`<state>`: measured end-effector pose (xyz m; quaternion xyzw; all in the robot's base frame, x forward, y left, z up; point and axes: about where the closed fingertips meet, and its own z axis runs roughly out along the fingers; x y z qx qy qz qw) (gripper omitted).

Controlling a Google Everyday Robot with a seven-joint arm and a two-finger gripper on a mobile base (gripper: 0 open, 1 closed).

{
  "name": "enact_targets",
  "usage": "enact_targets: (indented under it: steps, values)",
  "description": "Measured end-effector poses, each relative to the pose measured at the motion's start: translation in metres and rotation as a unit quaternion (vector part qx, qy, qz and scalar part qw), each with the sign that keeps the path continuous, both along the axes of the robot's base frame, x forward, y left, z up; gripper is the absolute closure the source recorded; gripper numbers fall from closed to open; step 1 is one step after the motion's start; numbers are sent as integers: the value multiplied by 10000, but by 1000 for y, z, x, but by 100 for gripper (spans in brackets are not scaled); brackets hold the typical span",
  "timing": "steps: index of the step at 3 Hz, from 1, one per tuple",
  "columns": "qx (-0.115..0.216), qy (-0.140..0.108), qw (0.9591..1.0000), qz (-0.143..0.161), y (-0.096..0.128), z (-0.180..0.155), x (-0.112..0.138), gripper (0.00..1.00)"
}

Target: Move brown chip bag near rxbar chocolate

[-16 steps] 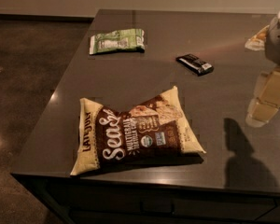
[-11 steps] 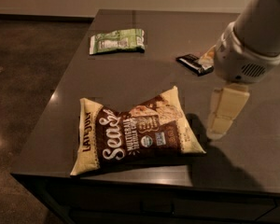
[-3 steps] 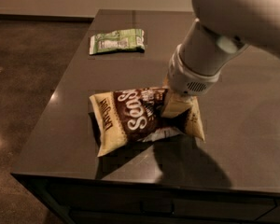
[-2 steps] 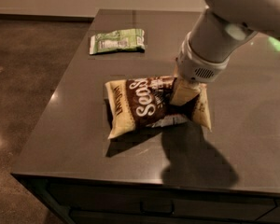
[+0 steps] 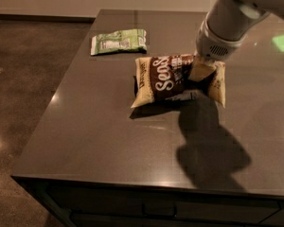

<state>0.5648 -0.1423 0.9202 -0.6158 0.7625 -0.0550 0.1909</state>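
Note:
The brown chip bag (image 5: 166, 78), cream with a dark brown centre panel and white script, is in the camera view at the middle of the dark table, its left end just above the top and its right end raised. My gripper (image 5: 200, 71) is shut on the bag's right part, coming down from the white arm at the upper right. The rxbar chocolate is hidden behind the arm and bag.
A flat green-and-white bag (image 5: 119, 41) lies at the table's far left. The dark table (image 5: 109, 136) has its left edge and front edge close by, with brown floor beyond. The arm's shadow falls on the table's front right.
My gripper came in from the right, took hold of the brown chip bag and carried it up and back to the right, towards where the black bar lay.

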Motion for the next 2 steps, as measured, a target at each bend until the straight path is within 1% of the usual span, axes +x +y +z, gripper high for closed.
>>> enact_targets:
  steps: [1, 2]
  values:
    - [-149, -52, 9996, -247, -22, -1, 21, 100]
    - [-281, 25, 9990, -348, -38, -7, 26, 82]
